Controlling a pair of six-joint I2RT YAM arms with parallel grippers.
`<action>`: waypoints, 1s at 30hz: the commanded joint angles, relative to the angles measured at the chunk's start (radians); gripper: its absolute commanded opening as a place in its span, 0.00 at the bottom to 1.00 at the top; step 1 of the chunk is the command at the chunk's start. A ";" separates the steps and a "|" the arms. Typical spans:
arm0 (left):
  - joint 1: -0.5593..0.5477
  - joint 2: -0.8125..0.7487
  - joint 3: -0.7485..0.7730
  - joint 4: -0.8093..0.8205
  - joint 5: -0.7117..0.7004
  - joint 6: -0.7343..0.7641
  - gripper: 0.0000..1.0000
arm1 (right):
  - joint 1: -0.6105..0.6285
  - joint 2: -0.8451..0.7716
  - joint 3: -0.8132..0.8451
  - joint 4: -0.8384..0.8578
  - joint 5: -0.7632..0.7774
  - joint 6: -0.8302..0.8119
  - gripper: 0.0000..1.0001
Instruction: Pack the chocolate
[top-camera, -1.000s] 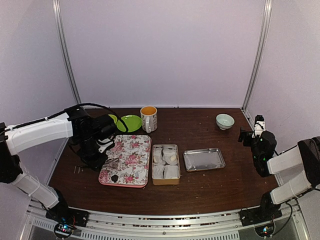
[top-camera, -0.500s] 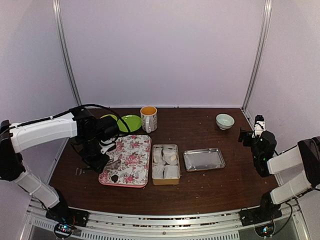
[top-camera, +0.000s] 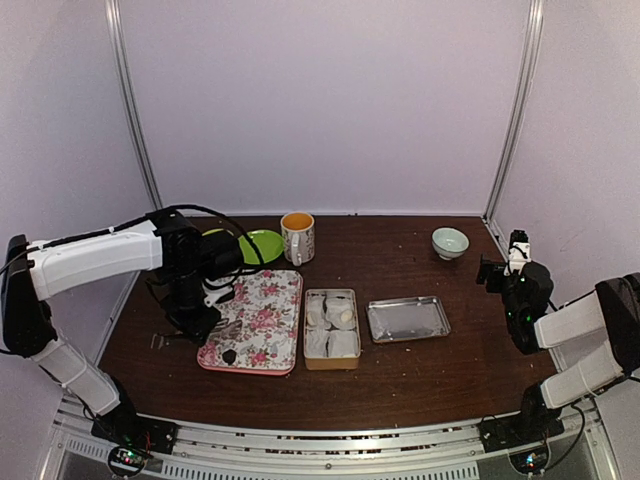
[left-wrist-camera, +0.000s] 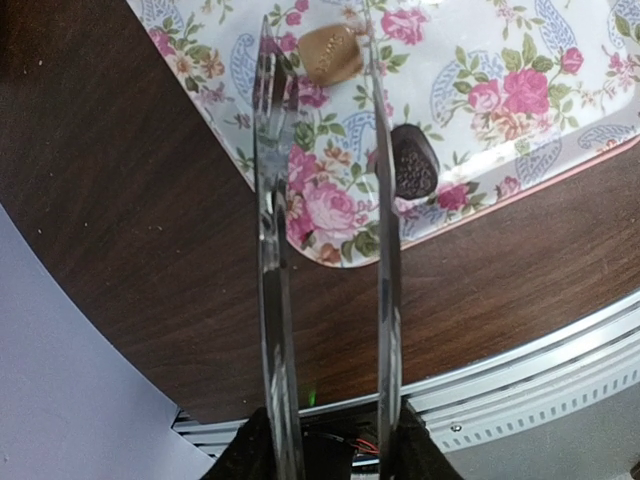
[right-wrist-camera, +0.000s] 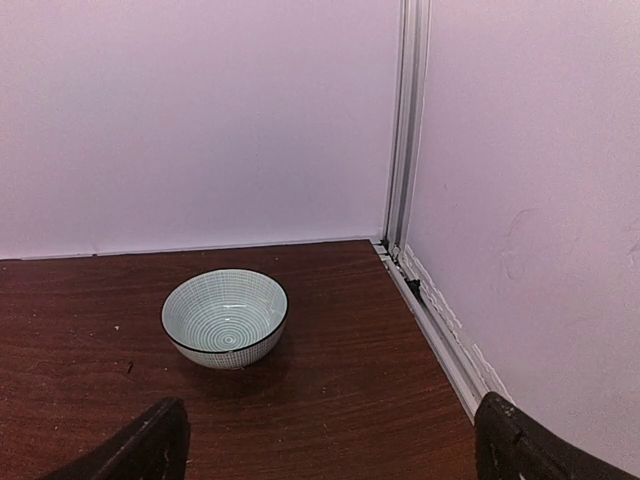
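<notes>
The chocolate (left-wrist-camera: 412, 162) is a small, dark brown, nearly black lump with a bumpy skin. It lies near the front edge of the floral tray (left-wrist-camera: 480, 50). My left gripper (left-wrist-camera: 316, 22) holds metal tongs with their arms a modest gap apart and clamping nothing. The chocolate sits just outside one arm of the tongs, and a tan lump (left-wrist-camera: 330, 52) lies between the tips. Under the tray is a dark wooden table (left-wrist-camera: 120, 200), with pale walls (right-wrist-camera: 200, 120) around it. Far right, my right gripper (right-wrist-camera: 330, 450) stands wide and empty, facing a pale ribbed bowl (right-wrist-camera: 225, 315).
</notes>
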 joint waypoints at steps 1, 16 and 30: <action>0.004 0.009 0.027 -0.052 0.018 0.002 0.40 | -0.004 0.001 0.017 0.021 0.014 0.006 1.00; 0.004 0.105 0.070 -0.089 0.046 -0.015 0.40 | -0.005 0.001 0.017 0.021 0.014 0.006 1.00; -0.008 0.094 0.054 -0.148 0.010 -0.082 0.41 | -0.005 0.001 0.018 0.021 0.014 0.006 1.00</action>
